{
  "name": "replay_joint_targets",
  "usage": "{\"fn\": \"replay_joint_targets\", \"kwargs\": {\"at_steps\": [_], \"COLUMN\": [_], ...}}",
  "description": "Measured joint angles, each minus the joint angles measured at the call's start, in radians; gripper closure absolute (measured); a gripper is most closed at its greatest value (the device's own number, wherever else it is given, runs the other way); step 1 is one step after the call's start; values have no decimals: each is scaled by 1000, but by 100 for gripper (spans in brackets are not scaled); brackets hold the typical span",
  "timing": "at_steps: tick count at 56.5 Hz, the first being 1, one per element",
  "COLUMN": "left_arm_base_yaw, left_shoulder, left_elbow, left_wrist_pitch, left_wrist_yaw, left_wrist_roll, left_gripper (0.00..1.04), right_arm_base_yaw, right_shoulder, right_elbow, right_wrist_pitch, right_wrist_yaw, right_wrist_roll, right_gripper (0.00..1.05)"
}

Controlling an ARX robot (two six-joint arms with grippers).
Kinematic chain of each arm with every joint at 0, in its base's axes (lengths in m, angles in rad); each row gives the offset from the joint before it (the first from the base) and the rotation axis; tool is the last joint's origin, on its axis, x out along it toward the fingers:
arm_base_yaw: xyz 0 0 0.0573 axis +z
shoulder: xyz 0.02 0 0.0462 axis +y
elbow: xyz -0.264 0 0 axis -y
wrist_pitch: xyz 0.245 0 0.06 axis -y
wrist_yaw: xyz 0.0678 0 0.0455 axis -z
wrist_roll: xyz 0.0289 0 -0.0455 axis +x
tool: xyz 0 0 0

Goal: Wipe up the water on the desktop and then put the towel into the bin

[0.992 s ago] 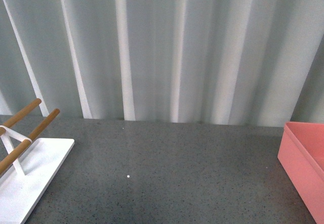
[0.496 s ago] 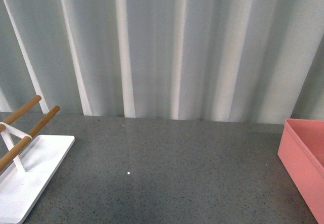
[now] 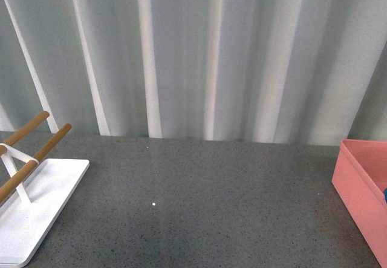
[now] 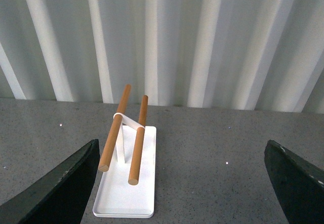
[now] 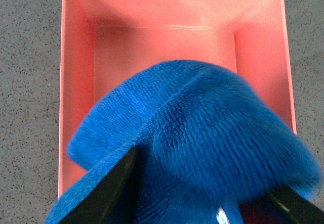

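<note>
Since half a second ago, a sliver of blue has come into the front view at the bin [image 3: 357, 186], which sits at the right edge of the desktop [image 3: 211, 213]. We judge the wiping done and the drop near. Nearest us, our right gripper [image 5: 202, 206] is clamped on the towel [image 5: 202, 128], a fluffy royal-blue bundle bulging over the bin's open inside, not yet released. Our left gripper [image 4: 181, 143] hangs spread wide, holding nothing. Farther off, near the left edge, stands the white rack [image 4: 124, 198] with wooden bars.
</note>
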Motion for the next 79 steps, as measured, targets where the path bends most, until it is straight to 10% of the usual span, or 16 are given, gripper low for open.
{"fn": "replay_joint_targets", "kwargs": {"at_steps": [7,33,39,48,63,79], "left_arm_base_yaw": [0,0,0,0,0,0], "left_shoulder": [0,0,0,-1,-1,-1], "left_elbow": [0,0,0,0,0,0], "left_wrist_pitch": [0,0,0,0,0,0], "left_wrist_yaw": [0,0,-2,0,0,0], "left_wrist_roll": [0,0,0,0,0,0], "left_gripper": [7,7,7,7,7,7], "right_arm_base_yaw": [0,-1,-1,61,125,183], "right_shoulder": [0,0,-36,-175,-350,-565], "right_elbow": [0,-4,-224,-566,-764,-899], "right_wrist_pitch": [0,13,536,1263,1291,1214], "right_wrist_yaw": [0,-5,-204,-179,-116,-56], "right_wrist_roll": [1,6,129,203,211,214], "right_gripper": [5,7,24,57,102,101]}}
